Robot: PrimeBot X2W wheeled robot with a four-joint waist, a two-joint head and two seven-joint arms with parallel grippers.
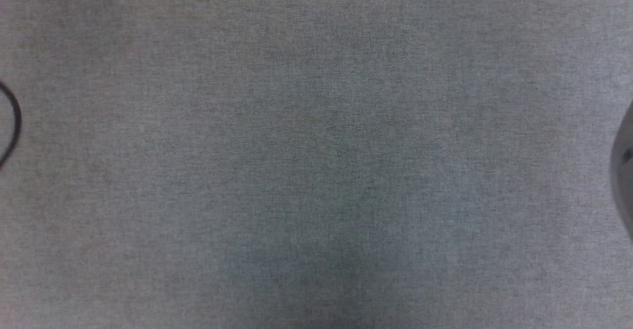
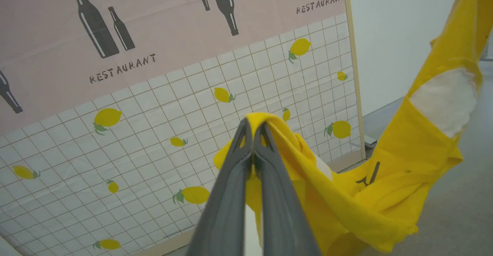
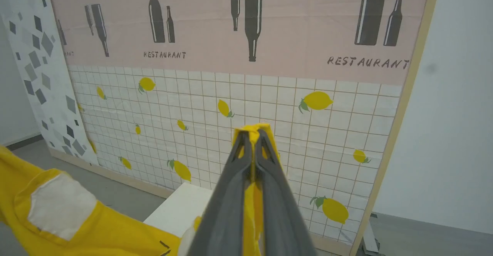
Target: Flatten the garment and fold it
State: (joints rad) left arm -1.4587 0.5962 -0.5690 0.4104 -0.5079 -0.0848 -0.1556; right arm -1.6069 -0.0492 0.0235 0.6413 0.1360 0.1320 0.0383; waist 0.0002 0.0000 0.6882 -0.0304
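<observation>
The left gripper [image 2: 253,129] clamps a fold of the garment [image 2: 389,198] at frame centre; the right gripper [image 3: 252,136] likewise pinches its fabric (white patch [image 3: 61,206] at lower left).

garment [image 2: 389,209]: mustard-yellow, white patch [image 2: 443,102] | backdrop [image 3: 308,25]: pink, lemon-printed grid | surface [image 1: 316,151]: grey

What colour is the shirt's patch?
The patch is white, on the yellow shirt; clearest in the left wrist view.
</observation>
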